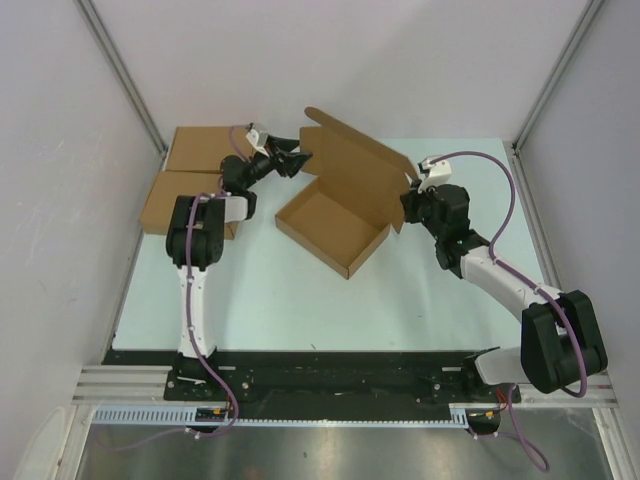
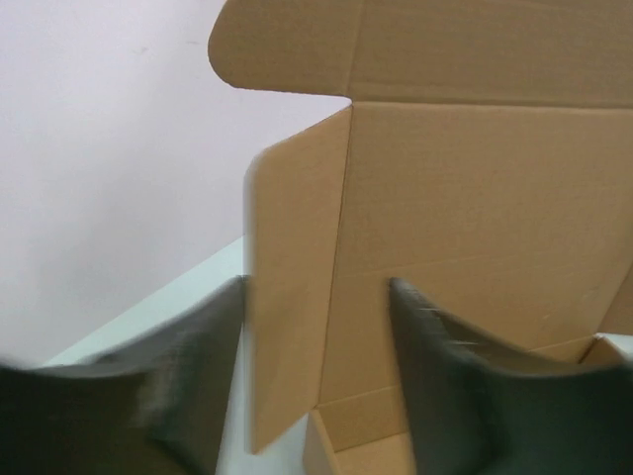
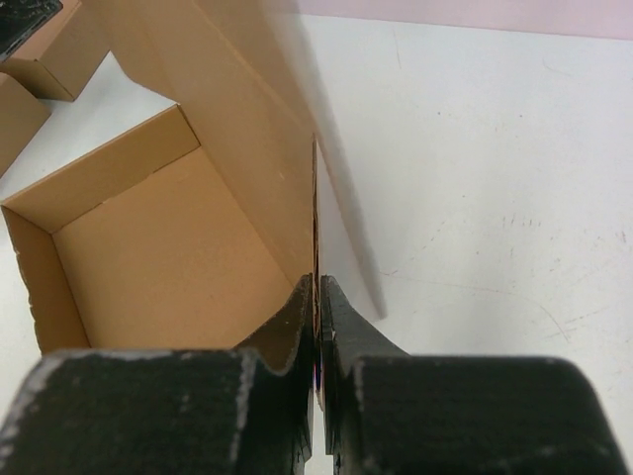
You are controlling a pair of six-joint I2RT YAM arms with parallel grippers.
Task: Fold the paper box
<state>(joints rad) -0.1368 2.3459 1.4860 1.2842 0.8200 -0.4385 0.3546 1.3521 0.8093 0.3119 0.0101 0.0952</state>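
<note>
Already the paper box (image 1: 335, 225) sits mid-table (image 1: 270, 290), tray formed but lid upright and unclosed, the right gripper (image 3: 317, 297) pinching one lid flap, the left gripper (image 2: 316, 287) spread wide at the other.

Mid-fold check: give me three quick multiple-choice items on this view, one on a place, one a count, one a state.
1. Where do the finished brown boxes lie?
A. far left of the table
B. near right
C. inside the open tray
2. How many of them are there?
A. one
B. two
C. four
3. The right gripper is:
A. open above the table
B. shut on a flap of the paper box
C. holding a cable

1 A: the top view shows them at the far-left corner.
2 B: two show there.
3 B: its fingers pinch the flap's edge.
</note>
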